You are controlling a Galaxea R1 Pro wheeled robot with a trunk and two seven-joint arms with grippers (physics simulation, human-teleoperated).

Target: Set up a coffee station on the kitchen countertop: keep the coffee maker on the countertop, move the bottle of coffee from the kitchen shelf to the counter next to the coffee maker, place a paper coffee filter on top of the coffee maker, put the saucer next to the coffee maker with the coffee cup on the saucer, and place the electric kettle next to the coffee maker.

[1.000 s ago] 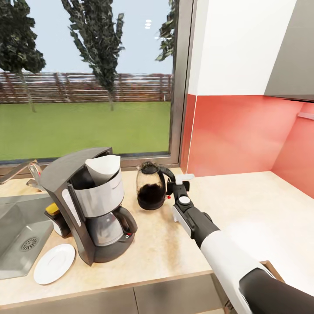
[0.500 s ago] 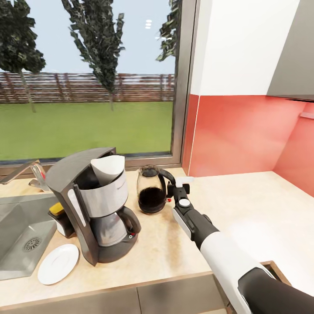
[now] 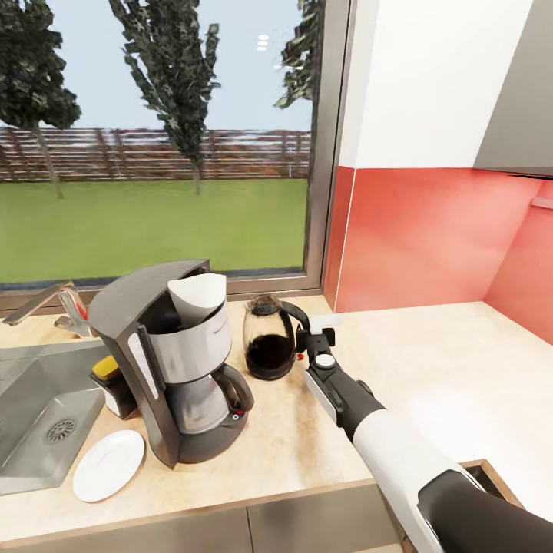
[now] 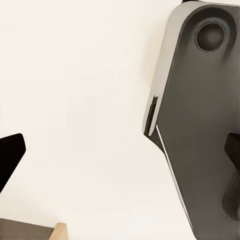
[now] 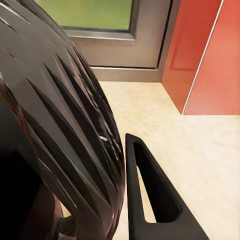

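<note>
The coffee maker (image 3: 180,376) stands on the kitchen countertop (image 3: 430,361) with the paper coffee filter (image 3: 198,296) upright in its open top. The electric kettle (image 3: 268,339) stands just to its right, its dark ribbed glass (image 5: 55,130) close in the right wrist view. My right gripper (image 3: 313,333) is at the kettle's loop handle (image 5: 150,195); the handle hides how the fingers stand. The white saucer (image 3: 108,465) lies bare at the front left of the coffee maker. Behind the machine shows the yellow sponge in its holder. The coffee cup is out of view.
A steel sink (image 3: 34,430) and faucet (image 3: 54,303) take the counter's left end. A window frame (image 3: 319,192) and red backsplash (image 3: 430,238) back the counter. A thin shelf edge (image 3: 542,203) shows at far right. The left wrist view holds a dark grey robot part (image 4: 200,125).
The whole picture has slid a little to the right, so the camera moved. The kettle stays beside the coffee maker with my right gripper still at its handle.
</note>
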